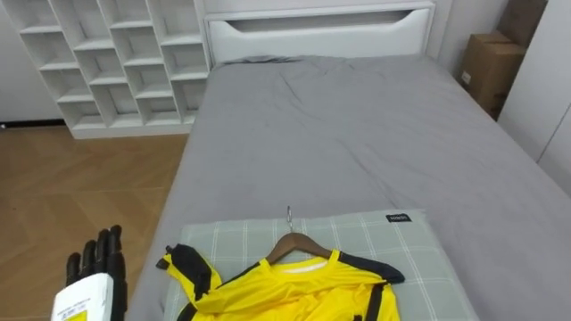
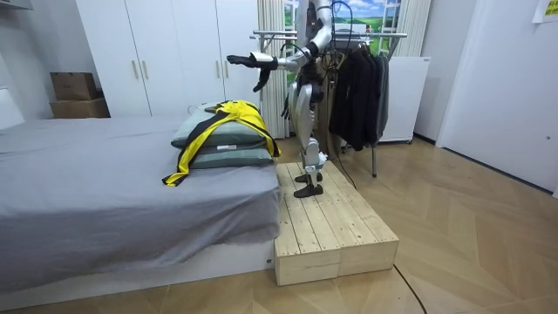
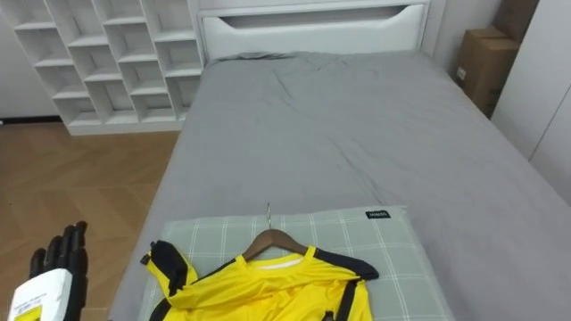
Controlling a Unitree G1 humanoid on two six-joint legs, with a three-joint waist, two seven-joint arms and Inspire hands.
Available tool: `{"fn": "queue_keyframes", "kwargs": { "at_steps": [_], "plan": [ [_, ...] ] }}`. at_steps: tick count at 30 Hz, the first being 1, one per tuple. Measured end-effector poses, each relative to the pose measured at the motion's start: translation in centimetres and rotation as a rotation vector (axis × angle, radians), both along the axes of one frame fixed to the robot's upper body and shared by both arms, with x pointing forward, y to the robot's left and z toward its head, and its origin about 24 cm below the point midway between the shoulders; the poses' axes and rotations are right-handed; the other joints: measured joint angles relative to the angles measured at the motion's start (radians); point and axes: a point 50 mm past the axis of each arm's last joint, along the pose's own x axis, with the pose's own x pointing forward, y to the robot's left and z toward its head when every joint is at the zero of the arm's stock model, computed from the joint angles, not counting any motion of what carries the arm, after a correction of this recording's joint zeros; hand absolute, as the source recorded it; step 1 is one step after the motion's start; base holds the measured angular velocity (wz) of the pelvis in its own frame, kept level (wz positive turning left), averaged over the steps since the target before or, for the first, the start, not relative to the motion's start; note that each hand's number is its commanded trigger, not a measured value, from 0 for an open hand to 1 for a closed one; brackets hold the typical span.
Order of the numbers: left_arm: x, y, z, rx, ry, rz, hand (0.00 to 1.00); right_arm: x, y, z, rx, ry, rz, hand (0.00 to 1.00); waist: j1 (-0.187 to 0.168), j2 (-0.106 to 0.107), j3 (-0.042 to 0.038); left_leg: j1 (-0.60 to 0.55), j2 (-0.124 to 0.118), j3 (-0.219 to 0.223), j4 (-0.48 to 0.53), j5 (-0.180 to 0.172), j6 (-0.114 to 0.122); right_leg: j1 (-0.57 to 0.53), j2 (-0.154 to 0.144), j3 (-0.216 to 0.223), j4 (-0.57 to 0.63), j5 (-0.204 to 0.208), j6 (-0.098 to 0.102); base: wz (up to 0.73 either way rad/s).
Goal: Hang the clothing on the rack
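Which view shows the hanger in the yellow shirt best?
Left eye view: the hanger, hook and wooden shoulders, is plain above the yellow shirt. Right eye view matches it closely; room view, too small to tell.

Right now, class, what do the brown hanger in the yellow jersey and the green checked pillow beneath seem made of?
Brown hanger: likely wood, warm brown shoulders; thin grey hook, probably metal. Green checked pillow: apparently matte woven fabric, sewn corner label.

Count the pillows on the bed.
2, stacked at the foot of the bed: the upper pillow under the yellow shirt, the lower pillow beneath it. More could be hidden.
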Motion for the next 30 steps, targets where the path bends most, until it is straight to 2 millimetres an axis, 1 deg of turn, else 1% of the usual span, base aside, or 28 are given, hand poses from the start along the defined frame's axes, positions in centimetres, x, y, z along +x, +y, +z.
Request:
{"fn": "queue_keyframes", "kwargs": {
  "at_steps": [3, 8, 11, 15, 20, 22, 25, 28, 30],
  "plan": [
    [1.1, -0.7, 0.3, 0.012, 0.006, -0.036, 0.00, 0.0, 0.0, 0.0, 0.003, -0.002, -0.014, 0.00, 0.000, 0.002, 0.0047, 0.000, 0.000, 0.000, -0.001, 0.000, 0.000, 0.000, 0.000, 0.000, 0.000, 0.000, 0.000, 0.00],
    [1.7, -1.3, 0.4, 0.041, 0.042, -0.081, 0.00, -0.4, 0.0, -0.1, 0.005, 0.019, -0.022, 0.00, -0.011, 0.002, 0.0047, 0.001, 0.000, 0.003, -0.005, 0.000, 0.000, -0.001, 0.000, 0.009, -0.003, 0.000, 0.000, 0.00],
    [2.0, -1.5, 0.6, 0.054, 0.044, -0.091, 0.00, -0.3, -0.1, -0.1, 0.004, 0.020, -0.021, 0.00, -0.026, 0.002, 0.0047, -0.003, -0.002, 0.003, -0.005, 0.000, 0.000, -0.001, 0.000, 0.010, -0.012, 0.000, 0.000, 0.00],
    [2.8, -2.1, 0.9, 0.068, 0.050, -0.133, 0.00, -0.4, -0.1, -0.1, 0.003, 0.025, -0.022, 0.00, -0.028, 0.006, 0.0024, -0.002, -0.002, 0.008, -0.009, 0.000, 0.000, -0.002, 0.000, 0.022, -0.013, 0.000, 0.000, -0.03],
    [3.4, -2.9, 1.2, 0.072, 0.038, -0.169, 0.00, 0.0, -0.2, 0.0, 0.002, 0.016, -0.024, 0.00, -0.033, 0.011, -0.0013, -0.003, -0.001, 0.018, -0.015, 0.000, 0.000, -0.009, -0.001, 0.028, -0.013, 0.000, 0.000, -0.06],
    [3.7, -3.3, 1.3, 0.077, 0.037, -0.183, 0.00, 0.1, -0.2, 0.0, 0.001, 0.015, -0.019, 0.00, -0.037, 0.014, -0.0029, -0.009, 0.000, 0.029, -0.015, 0.000, 0.000, -0.019, -0.001, 0.041, -0.012, 0.000, 0.000, -0.12],
    [4.4, -3.6, 1.6, 0.081, 0.030, -0.192, 0.00, 0.6, -0.2, 0.0, 0.001, 0.009, 0.005, 0.00, -0.057, 0.014, -0.0027, -0.023, 0.001, 0.032, -0.014, 0.000, 0.000, -0.032, 0.000, 0.046, -0.012, 0.000, 0.000, -0.02],
    [5.0, -4.2, 1.8, 0.079, 0.044, -0.215, 0.00, 0.8, -0.3, 0.0, 0.004, 0.009, 0.005, 0.00, -0.069, 0.014, -0.0028, -0.030, 0.002, 0.038, -0.012, 0.000, 0.000, -0.036, 0.000, 0.048, -0.009, 0.001, 0.000, -0.04],
    [5.1, -4.3, 1.7, 0.075, 0.061, -0.220, 0.00, 1.2, -0.2, 0.1, 0.003, 0.000, 0.010, 0.00, -0.077, 0.014, -0.0029, -0.038, 0.003, 0.042, -0.009, 0.000, 0.000, -0.040, -0.001, 0.049, -0.009, 0.001, 0.000, -0.04]
  ]
}}
